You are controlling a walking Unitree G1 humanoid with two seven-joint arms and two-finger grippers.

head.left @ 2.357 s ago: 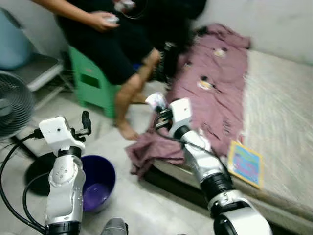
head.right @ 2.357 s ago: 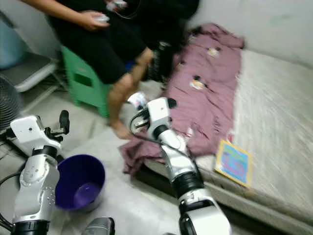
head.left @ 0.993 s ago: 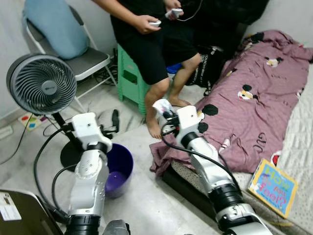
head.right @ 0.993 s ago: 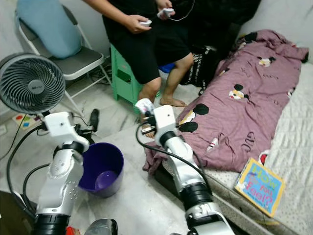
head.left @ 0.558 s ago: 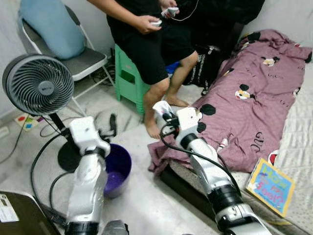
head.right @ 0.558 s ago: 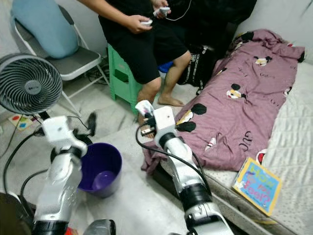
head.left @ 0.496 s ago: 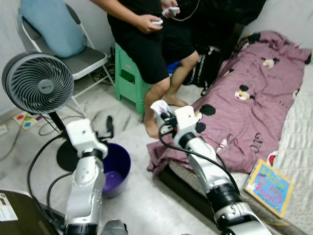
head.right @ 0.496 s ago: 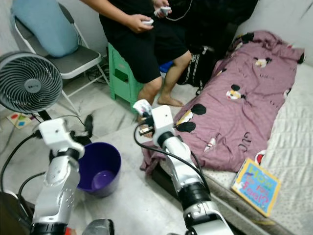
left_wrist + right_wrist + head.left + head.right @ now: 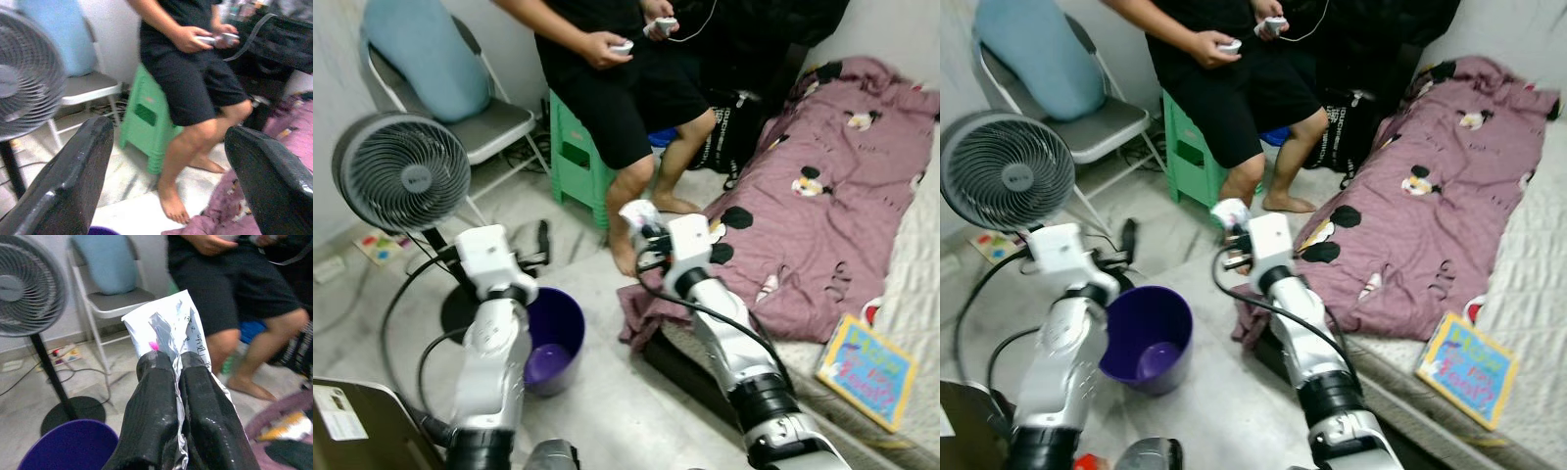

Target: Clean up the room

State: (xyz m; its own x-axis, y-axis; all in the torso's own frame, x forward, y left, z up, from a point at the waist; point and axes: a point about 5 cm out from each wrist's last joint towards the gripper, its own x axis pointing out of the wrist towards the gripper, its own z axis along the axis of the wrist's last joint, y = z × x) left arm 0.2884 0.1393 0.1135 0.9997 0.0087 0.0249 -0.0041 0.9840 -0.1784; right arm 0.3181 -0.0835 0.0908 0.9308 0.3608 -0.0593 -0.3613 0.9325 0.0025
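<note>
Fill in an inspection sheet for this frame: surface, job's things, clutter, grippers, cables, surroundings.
Surface: pale marbled floor.
Job's things: crumpled white paper; purple bucket on the floor below it.
Clutter: maroon blanket spilling off the mattress; picture book at the mattress edge.
Grippers: right gripper shut on the paper; left gripper open, empty.
Cables: black cables looping beside the left arm.
Surroundings: standing fan, folding chair with blue cushion, person seated on green stool.

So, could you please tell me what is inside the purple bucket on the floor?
The purple bucket looks empty: just its bare purple bottom shows. The near wall hides part of the inside, so that part cannot be checked.
</note>
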